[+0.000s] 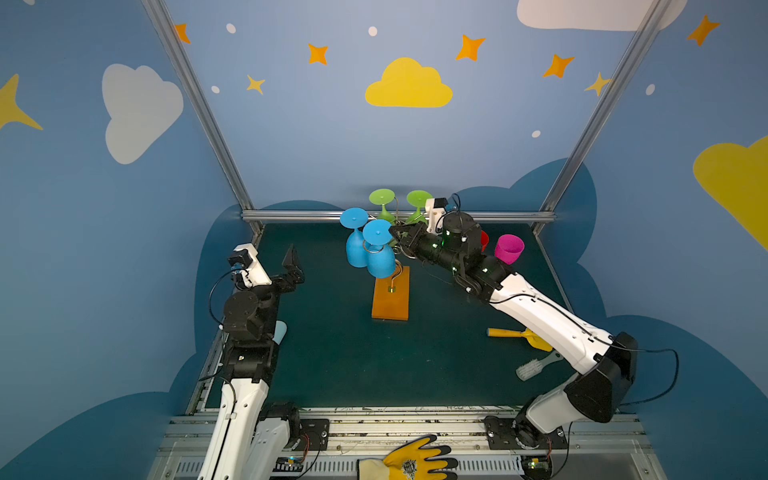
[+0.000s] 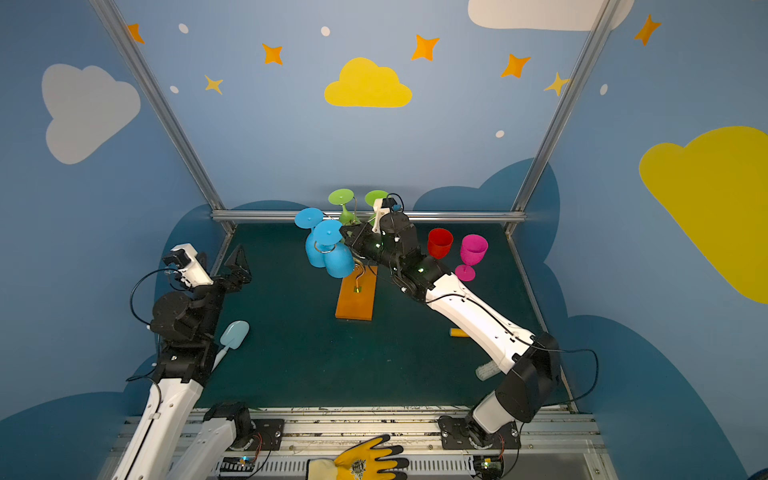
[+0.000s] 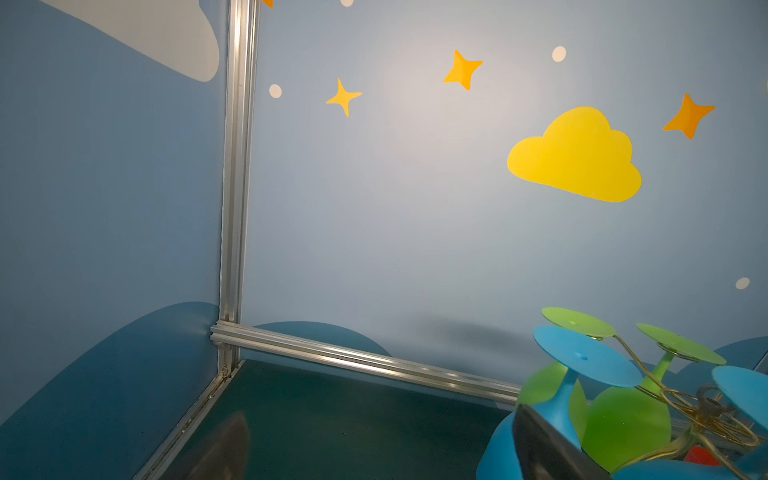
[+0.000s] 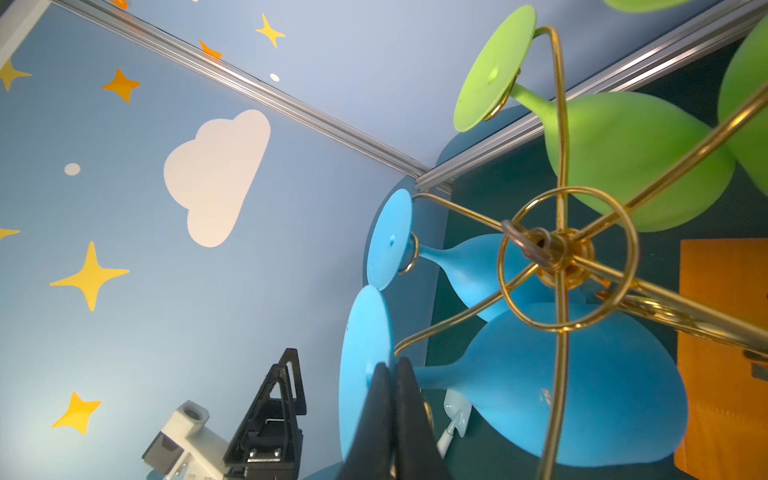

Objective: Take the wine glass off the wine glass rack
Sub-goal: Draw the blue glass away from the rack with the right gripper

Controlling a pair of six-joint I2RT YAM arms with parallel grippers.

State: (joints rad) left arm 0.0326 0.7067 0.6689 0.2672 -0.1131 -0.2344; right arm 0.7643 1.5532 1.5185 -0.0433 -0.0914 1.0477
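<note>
While the left gripper [image 1: 294, 259] stands wide open and empty, well apart on the left, the nearer blue wine glass [image 1: 380, 259] hangs bowl down from a scrolled arm of the wine glass rack [image 1: 390, 305], stem roughly upright, foot on top; the right gripper [image 1: 395, 232], far the closer, has its jaws pressed shut at that foot's rim, though whether they pinch it I cannot tell
</note>
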